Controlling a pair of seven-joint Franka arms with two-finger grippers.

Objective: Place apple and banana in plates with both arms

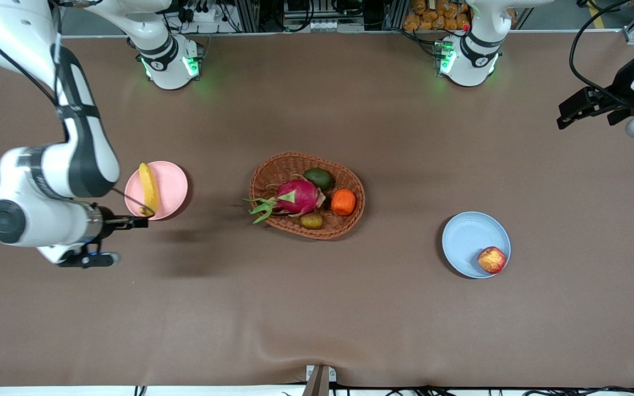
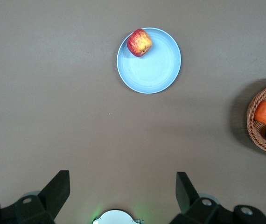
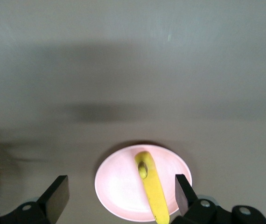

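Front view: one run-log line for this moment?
banana on pink plate | apple on blue plate | right end effector open above pink plate | left end effector open, withdrawn

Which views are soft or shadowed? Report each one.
Front view: sharp, evenly lit; soft shadow on the cloth beside the pink plate under the right arm, green base glow at top. Left wrist view: crisp; apple and blue plate well defined, dim shade beside the basket. Right wrist view: hazy and washed out, broad dark bands over the table, banana still readable.

Banana [image 3: 151,191] on pink plate [image 3: 119,184], between open right claw [image 3: 122,196] fingers.
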